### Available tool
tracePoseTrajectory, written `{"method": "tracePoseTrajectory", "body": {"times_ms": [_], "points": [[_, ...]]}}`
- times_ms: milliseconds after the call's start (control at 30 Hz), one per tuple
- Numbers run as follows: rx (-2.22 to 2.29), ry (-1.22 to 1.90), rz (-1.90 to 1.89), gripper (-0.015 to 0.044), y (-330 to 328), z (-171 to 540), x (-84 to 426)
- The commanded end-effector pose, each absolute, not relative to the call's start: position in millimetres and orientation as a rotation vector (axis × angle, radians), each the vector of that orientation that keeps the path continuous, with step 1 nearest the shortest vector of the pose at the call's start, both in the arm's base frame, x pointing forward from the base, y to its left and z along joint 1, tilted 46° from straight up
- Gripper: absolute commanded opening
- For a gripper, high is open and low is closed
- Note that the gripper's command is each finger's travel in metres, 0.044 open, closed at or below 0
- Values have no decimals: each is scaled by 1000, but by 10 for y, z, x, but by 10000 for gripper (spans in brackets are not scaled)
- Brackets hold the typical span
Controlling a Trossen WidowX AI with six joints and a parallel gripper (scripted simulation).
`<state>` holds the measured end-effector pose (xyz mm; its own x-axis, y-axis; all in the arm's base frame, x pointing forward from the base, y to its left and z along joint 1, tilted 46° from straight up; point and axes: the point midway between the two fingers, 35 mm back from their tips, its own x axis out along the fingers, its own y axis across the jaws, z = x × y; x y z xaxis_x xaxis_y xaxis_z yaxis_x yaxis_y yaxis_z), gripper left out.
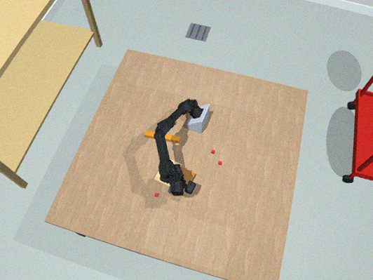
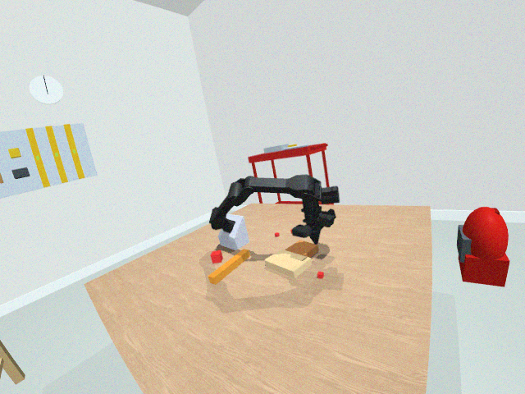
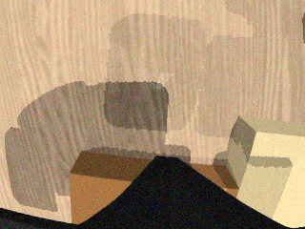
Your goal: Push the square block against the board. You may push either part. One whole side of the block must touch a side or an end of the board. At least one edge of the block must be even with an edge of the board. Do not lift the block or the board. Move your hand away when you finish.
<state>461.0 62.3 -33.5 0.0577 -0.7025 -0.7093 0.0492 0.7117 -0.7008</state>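
The brown square block (image 1: 188,175) (image 2: 302,249) (image 3: 97,196) lies flat beside the cream board (image 1: 161,179) (image 2: 288,263) (image 3: 286,148). In the wrist view the block's right side reaches the board's near side, but the black fingers hide part of it, so I cannot tell if the whole side touches. One end of the board sticks out past the block's edge there. My gripper (image 2: 315,242) (image 3: 164,167) is shut and empty. Its tip is low at the block's far edge in the exterior view; contact is unclear. In the top view the arm covers parts of both pieces.
An orange bar (image 1: 148,134) (image 2: 229,267) lies between the pieces and the pale grey body (image 1: 197,125) (image 2: 238,235) at the arm's other end. Several small red cubes are scattered around, one (image 1: 156,194) (image 2: 320,275) near the board and one (image 2: 216,256) by the bar.
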Motion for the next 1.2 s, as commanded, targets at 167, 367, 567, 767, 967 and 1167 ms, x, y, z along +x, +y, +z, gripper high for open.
{"method": "tracePoseTrajectory", "body": {"times_ms": [167, 367, 567, 767, 967, 1167], "points": [[-578, 1406, -638, 0, 214, -704, 4640], [-578, 1407, -638, 0, 215, -707, 4620], [-578, 1407, -638, 0, 220, -716, 4548], [-578, 1407, -637, 0, 222, -724, 4468], [-578, 1408, -637, 0, 223, -733, 4384], [-578, 1408, -637, 0, 222, -741, 4303]]}}
